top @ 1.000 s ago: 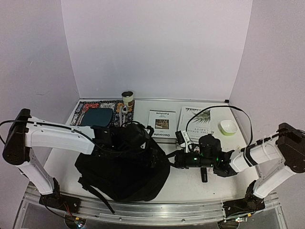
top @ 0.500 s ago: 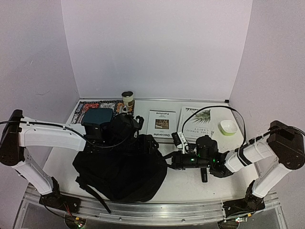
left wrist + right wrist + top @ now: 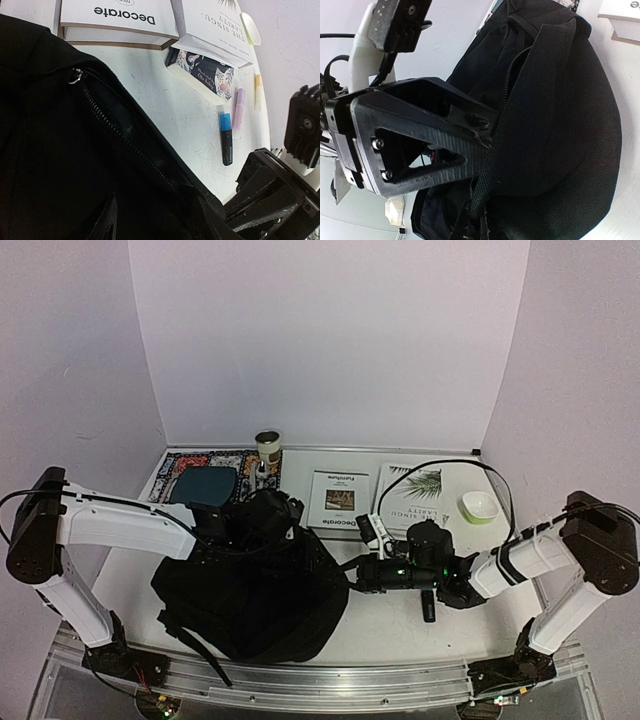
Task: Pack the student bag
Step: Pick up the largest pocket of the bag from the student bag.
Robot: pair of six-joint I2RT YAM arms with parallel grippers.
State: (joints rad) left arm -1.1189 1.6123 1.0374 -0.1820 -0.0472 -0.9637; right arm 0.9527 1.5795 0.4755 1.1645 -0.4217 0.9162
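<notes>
We seem to be opening the student bag (image 3: 250,605), which lies at the near left of the table (image 3: 400,632): the right gripper (image 3: 351,577) pinches its edge, and the left gripper (image 3: 272,525), whose jaws we cannot judge, should next take the opposite rim.

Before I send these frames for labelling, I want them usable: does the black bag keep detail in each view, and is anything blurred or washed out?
Top external view: even, soft light, but the student bag reads as a nearly featureless black mass. Left wrist view: its zipper is sharp and the Decorate book bright yet legible. Right wrist view: fabric weave shows clearly.
</notes>
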